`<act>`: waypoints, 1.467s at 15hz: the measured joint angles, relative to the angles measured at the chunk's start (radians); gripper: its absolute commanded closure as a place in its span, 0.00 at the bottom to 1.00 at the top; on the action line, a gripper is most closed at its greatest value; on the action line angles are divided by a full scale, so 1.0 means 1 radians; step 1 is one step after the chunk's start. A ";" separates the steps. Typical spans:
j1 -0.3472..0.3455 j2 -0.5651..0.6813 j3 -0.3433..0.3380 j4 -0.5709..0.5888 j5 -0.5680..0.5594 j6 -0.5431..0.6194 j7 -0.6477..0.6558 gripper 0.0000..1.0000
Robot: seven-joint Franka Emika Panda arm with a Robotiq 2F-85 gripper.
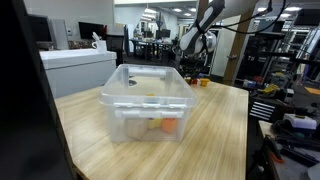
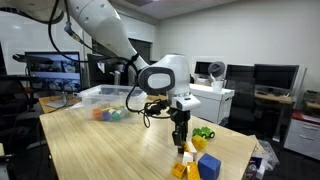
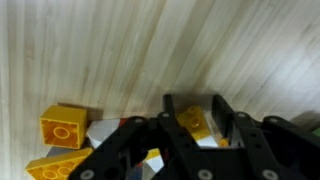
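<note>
Here, your pincer (image 3: 197, 112) straddles a yellow block (image 3: 195, 122) at the edge of the tabletop (image 2: 100, 140).
In an exterior view the arm (image 1: 197, 40) stands far behind the clear bin (image 1: 150, 100). In an exterior view the pincer (image 2: 180, 143) points straight down, near a blue block (image 2: 208, 166). In the wrist view the yellow block sits between the fingers (image 3: 230, 115); you cannot tell whether they grip it.

Matt pale wood table (image 3: 150, 50); glossy plastic yellow block (image 3: 193, 122); bin (image 1: 135, 122) seemingly translucent plastic.
</note>
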 measured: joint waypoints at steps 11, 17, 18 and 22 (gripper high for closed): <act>0.065 -0.116 0.026 -0.019 -0.057 -0.009 -0.033 0.53; 0.006 -0.119 -0.029 -0.021 -0.109 -0.013 -0.042 0.02; 0.001 -0.117 -0.032 -0.021 -0.113 -0.013 -0.043 0.01; -0.011 -0.102 -0.033 -0.021 -0.120 -0.013 -0.065 0.00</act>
